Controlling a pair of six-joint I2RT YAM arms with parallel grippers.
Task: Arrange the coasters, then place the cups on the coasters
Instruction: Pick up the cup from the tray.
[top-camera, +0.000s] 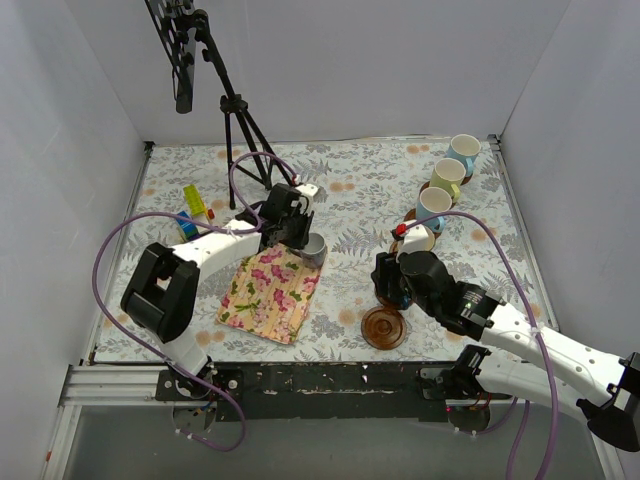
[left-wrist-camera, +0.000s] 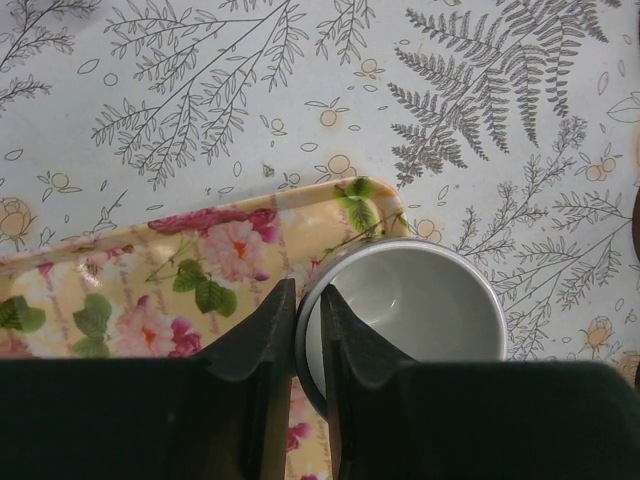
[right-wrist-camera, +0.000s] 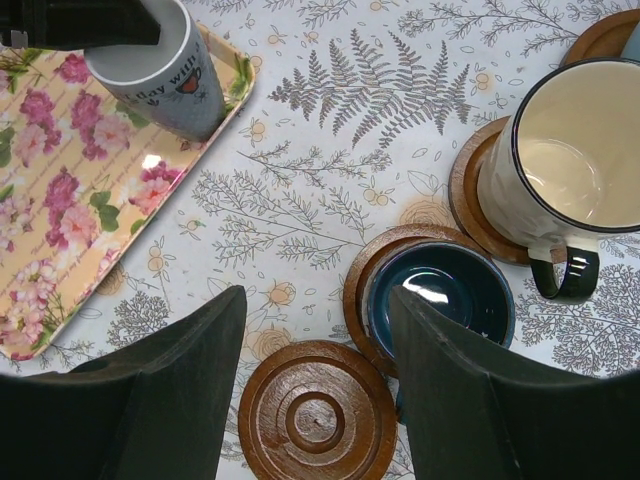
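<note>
A grey-white cup (left-wrist-camera: 420, 300) stands on the corner of the floral mat (left-wrist-camera: 120, 270). My left gripper (left-wrist-camera: 306, 295) is shut on its rim, one finger inside and one outside. The same cup (top-camera: 314, 247) shows in the top view under my left gripper (top-camera: 300, 235). My right gripper (right-wrist-camera: 316, 300) is open, hovering behind a bare coaster (right-wrist-camera: 318, 412). Beside it a dark navy cup (right-wrist-camera: 440, 295) sits on a coaster (right-wrist-camera: 365, 275). A cream cup (right-wrist-camera: 575, 160) sits on another coaster. Further back, three cups on coasters run to the far right corner (top-camera: 447, 176).
A black tripod (top-camera: 240, 120) stands at the back left. Colourful toy blocks (top-camera: 193, 210) lie left of the left arm. White walls close in the table on three sides.
</note>
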